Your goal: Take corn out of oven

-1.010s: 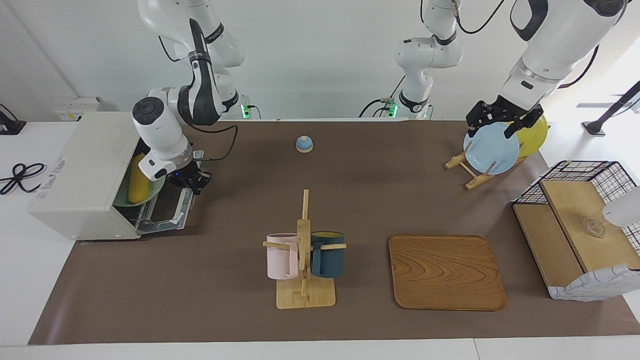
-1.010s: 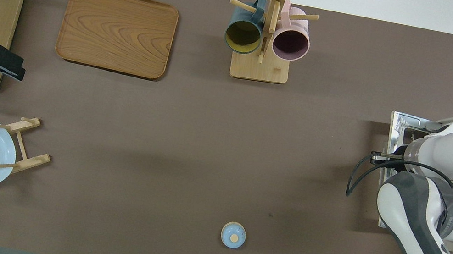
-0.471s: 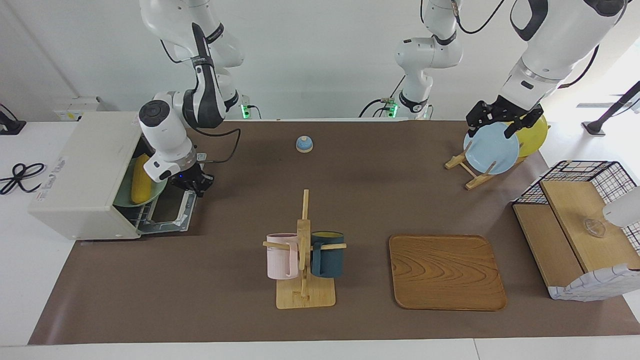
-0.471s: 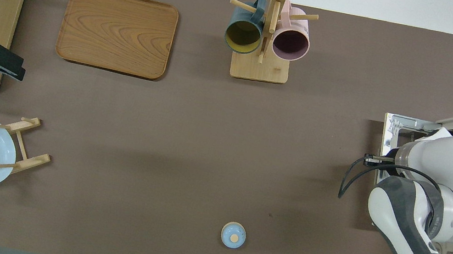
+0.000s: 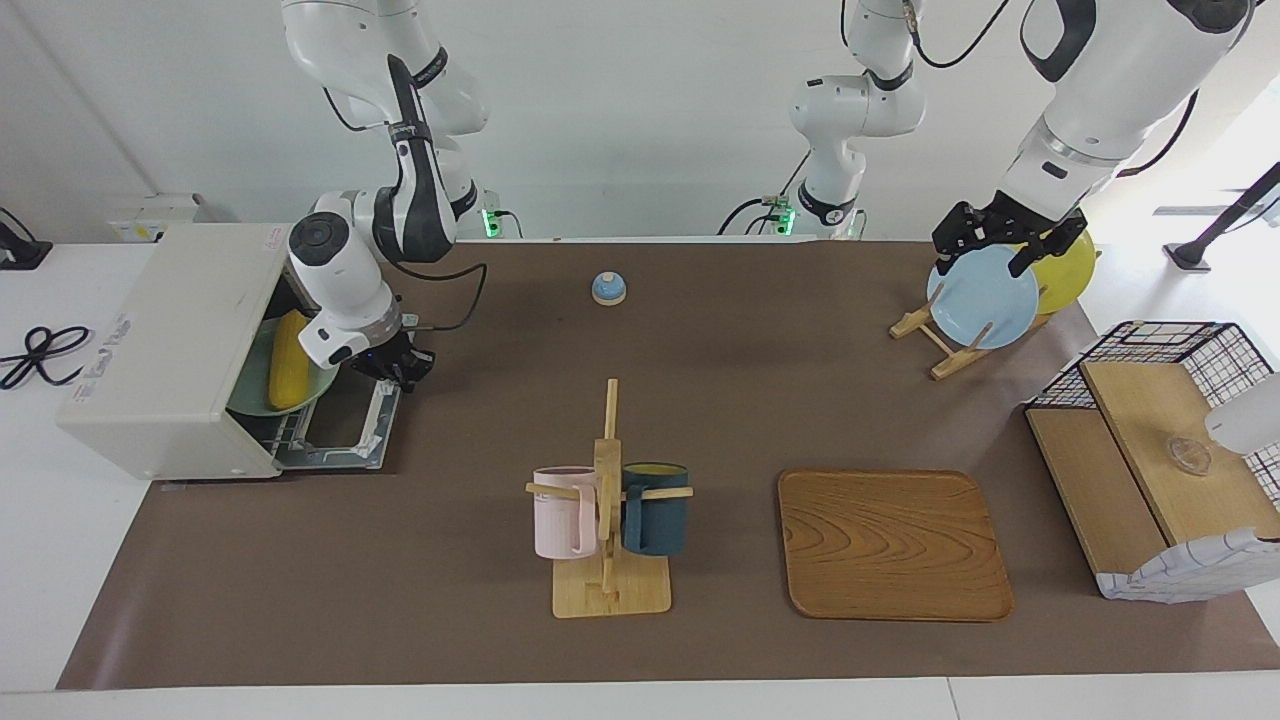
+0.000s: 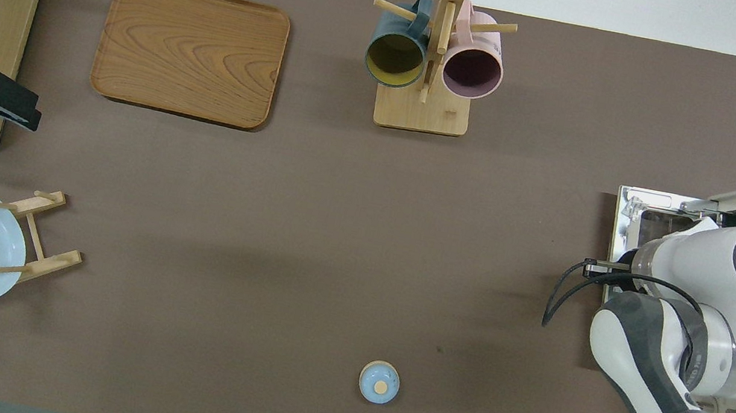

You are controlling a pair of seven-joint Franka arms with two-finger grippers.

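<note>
As the right gripper backs away from the oven, fingers unreadable, corn remains inside beyond the lowered door.

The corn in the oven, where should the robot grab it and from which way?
Probably around its middle, coming in through the open front of the oven. The corn lies on a green plate inside, its long side facing the opening, with the roof above it. The right end effector hangs over the lowered door; the left end effector waits beside the wooden shelf.

My facing camera looks from high across the table at both arms; my overhead one looks steeply down on the same brown table.
</note>
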